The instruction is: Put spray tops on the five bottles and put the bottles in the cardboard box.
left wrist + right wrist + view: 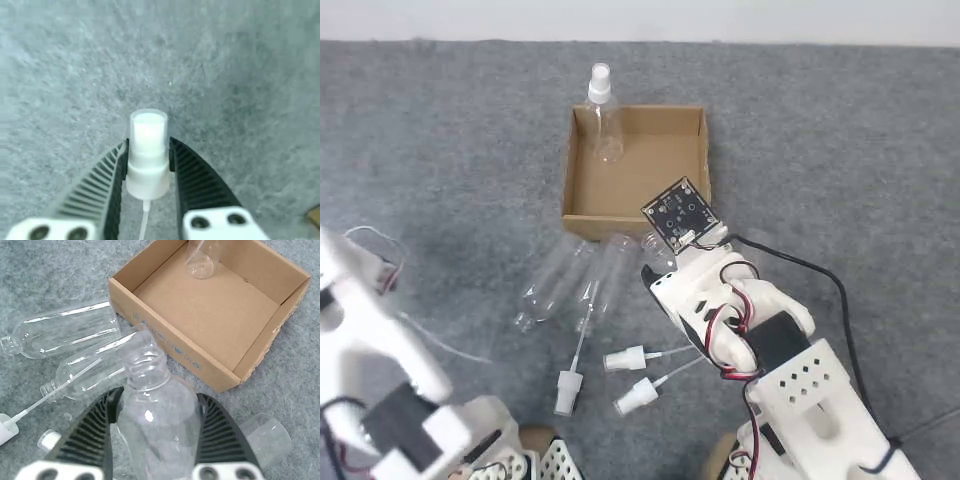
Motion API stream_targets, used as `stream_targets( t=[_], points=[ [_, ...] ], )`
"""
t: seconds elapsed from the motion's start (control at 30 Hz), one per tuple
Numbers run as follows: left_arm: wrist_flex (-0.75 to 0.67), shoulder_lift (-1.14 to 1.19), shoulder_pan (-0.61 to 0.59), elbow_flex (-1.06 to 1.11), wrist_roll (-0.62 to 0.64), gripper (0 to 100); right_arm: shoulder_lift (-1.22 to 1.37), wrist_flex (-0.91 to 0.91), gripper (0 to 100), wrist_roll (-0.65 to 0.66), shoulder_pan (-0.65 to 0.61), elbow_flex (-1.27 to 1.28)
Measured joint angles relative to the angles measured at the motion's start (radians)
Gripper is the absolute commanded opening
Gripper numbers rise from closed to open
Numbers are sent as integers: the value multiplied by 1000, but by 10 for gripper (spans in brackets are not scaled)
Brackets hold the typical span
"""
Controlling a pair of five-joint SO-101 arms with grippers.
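My right gripper (pixel 152 407) is shut on a clear, topless bottle (pixel 157 425), held neck-up just in front of the cardboard box (pixel 165 347). My left gripper (pixel 147 145) is shut on a white spray top (pixel 147 150) over bare carpet, its dip tube hanging toward the wrist. A bottle with a spray top (pixel 603 110) leans inside the box (pixel 700 150) against its far wall. Two topless bottles (pixel 555 280) (pixel 607 272) lie side by side in front of the box. Three loose spray tops (pixel 625 357) (pixel 638 398) (pixel 568 390) lie nearer the arms.
Another clear bottle (pixel 262 432) lies on the carpet beside my right gripper. Grey carpet (pixel 840 130) covers the table. The right arm (pixel 760 340) and its black cable (pixel 820 275) fill the lower right; the left arm (pixel 380 370) stands at the lower left.
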Motion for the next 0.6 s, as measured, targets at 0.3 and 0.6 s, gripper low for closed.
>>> stream_targets(
  t=[0.3,0.6],
  points=[
    [0,-184,5,0,0,13,0,0,39,0,-38,0],
    [0,-256,2,0,94,13,0,0,38,0,-66,0]
  ],
)
